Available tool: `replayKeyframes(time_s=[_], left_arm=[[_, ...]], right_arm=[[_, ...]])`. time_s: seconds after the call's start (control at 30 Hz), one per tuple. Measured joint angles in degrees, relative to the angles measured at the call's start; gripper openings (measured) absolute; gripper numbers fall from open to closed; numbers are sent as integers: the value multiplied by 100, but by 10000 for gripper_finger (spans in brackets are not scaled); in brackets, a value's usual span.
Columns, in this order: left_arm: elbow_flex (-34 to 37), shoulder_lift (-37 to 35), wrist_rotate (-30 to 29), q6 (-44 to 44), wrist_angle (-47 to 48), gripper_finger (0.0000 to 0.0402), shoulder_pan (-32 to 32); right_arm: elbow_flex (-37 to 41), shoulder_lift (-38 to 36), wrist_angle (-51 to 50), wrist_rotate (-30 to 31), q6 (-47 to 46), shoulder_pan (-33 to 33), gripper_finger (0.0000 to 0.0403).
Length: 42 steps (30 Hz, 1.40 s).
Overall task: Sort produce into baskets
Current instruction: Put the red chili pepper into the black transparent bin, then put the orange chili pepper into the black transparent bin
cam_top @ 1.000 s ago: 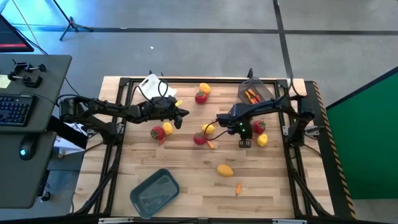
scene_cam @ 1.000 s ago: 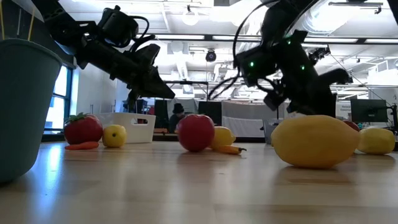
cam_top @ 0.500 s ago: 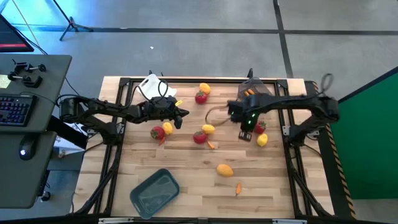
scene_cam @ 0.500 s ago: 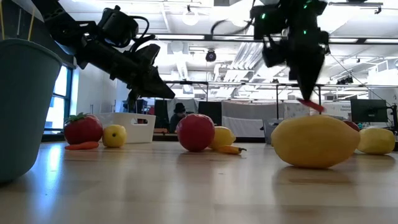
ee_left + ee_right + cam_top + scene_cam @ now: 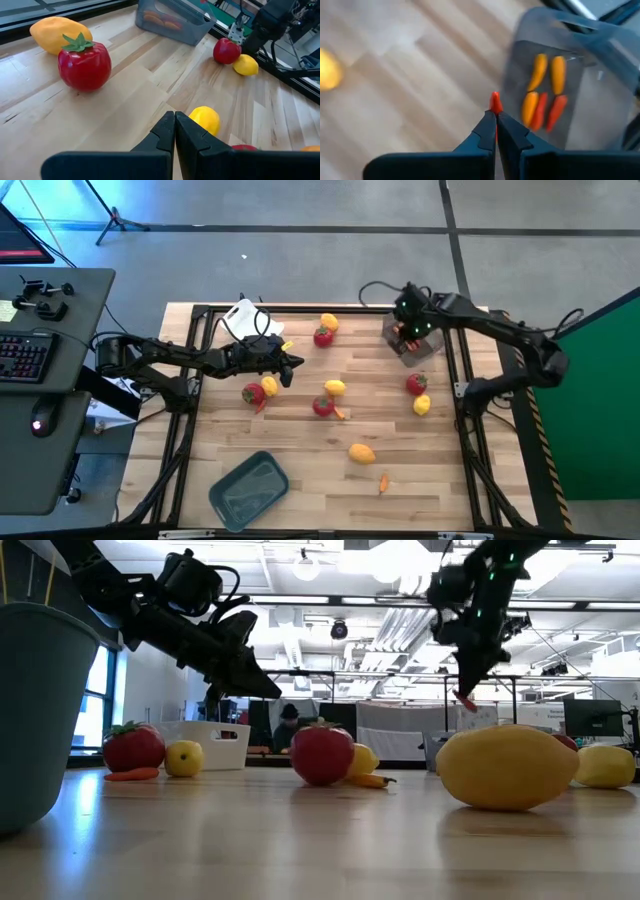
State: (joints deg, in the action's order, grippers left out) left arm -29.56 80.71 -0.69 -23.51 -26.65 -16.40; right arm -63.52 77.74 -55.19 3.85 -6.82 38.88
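While the left gripper (image 5: 296, 364) hangs pinched together over the plank table (image 5: 300, 480), the high view puts the right gripper (image 5: 405, 332) above the smoky see-through basket (image 5: 425, 348) at the far right edge. Grey-blue basket (image 5: 249, 486) sits near front-left, white basket (image 5: 242, 318) far left, partly hidden by cable.

Low view: right gripper (image 5: 466, 700) points down, a red sliver at its tip, hard to resolve. Glossy oval yellow fruit (image 5: 506, 767) lies long axis sideways; grey-blue basket (image 5: 40, 720) is cut off at the edge.

Left wrist view: fingers (image 5: 162, 132) meet; a red round fruit (image 5: 84, 65) stands upright, green top up.

Right wrist view: jaws clamp a thin red piece (image 5: 495, 103), its long axis in line with the fingers, beside the basket (image 5: 600, 115) holding five orange-red pieces (image 5: 545, 92).
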Motion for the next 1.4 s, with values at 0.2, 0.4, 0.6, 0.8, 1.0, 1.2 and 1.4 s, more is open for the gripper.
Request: replayKeyframes(time_s=[0.2, 0.4, 0.6, 0.8, 1.0, 1.2, 1.4], left_arm=[[0, 0, 0, -44, 3, 0, 14], [0, 0, -153, 3, 5, 0, 117], [0, 0, -236, 54, 7, 0, 181], [0, 0, -254, 17, 7, 0, 181], [0, 0, -327, 17, 7, 0, 181], [0, 0, -341, 51, 4, 0, 186], [-8, 0, -343, 356, 31, 0, 323]], right_arm=[[212, 456, 677, -229, -22, 661, 0], [342, 838, 919, -333, -27, 776, 0], [342, 946, 919, -242, -322, 775, 14], [343, 946, 864, -240, -340, 773, 60], [342, 946, 873, -239, -325, 771, 110], [342, 915, 869, -239, -16, 767, 133], [305, 535, 900, 72, 199, 679, 122]])
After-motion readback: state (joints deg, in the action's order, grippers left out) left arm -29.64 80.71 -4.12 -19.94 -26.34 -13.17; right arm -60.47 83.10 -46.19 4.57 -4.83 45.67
